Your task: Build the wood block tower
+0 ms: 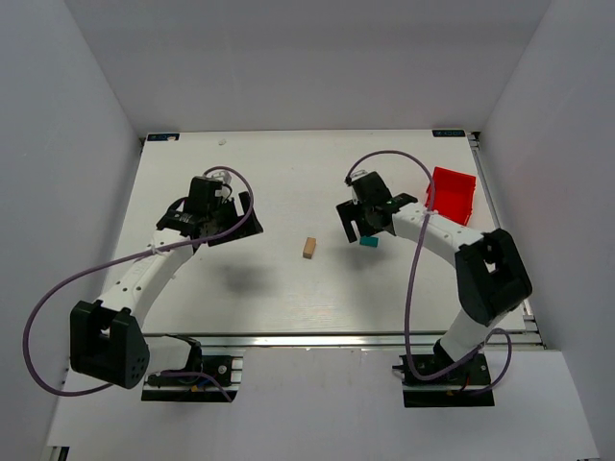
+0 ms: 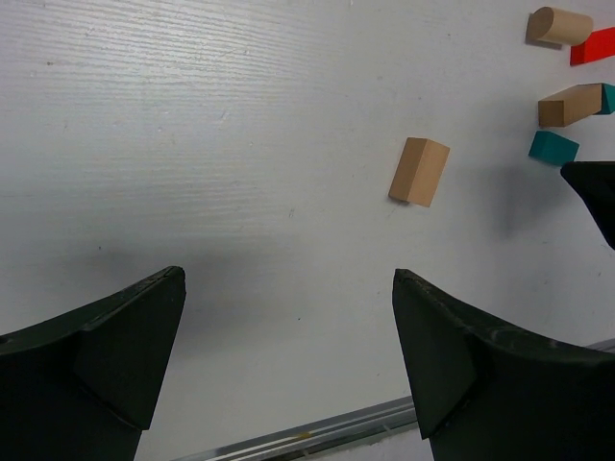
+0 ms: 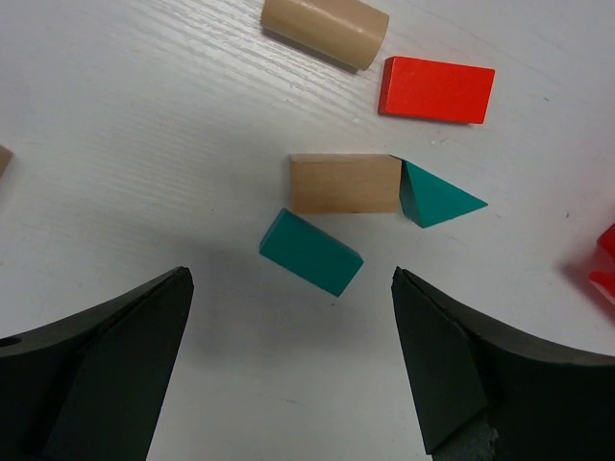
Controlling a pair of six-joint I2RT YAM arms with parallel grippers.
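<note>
- The right fingers [image 3: 96, 365] loom at the bottom of their wrist view, spread wide and holding nothing, above a cluster of blocks.
- The left fingers [image 2: 96, 355] are also spread wide and hold nothing, over bare tabletop [image 1: 269, 288].
- The tower is not yet built: six blocks lie flat, none stacked.
- Three are tan: one cylinder [image 3: 325, 31], one tan block [image 3: 346, 183], and one lone block [image 1: 309, 247] well apart from the others, near the tabletop's middle.
- Two are teal: one wedge [image 3: 434, 197] touching the tan block's end, and one teal block [image 3: 310, 252] just beside that same tan block.
- One red block [image 3: 436, 89] lies near the cylinder.
- Five of the six sit together right of centre, under the right fingers.
- One red bin [image 1: 452, 195] sits near the tabletop's right edge.
- The tabletop is white with a faint grain, and pale walls close it in on three sides.
</note>
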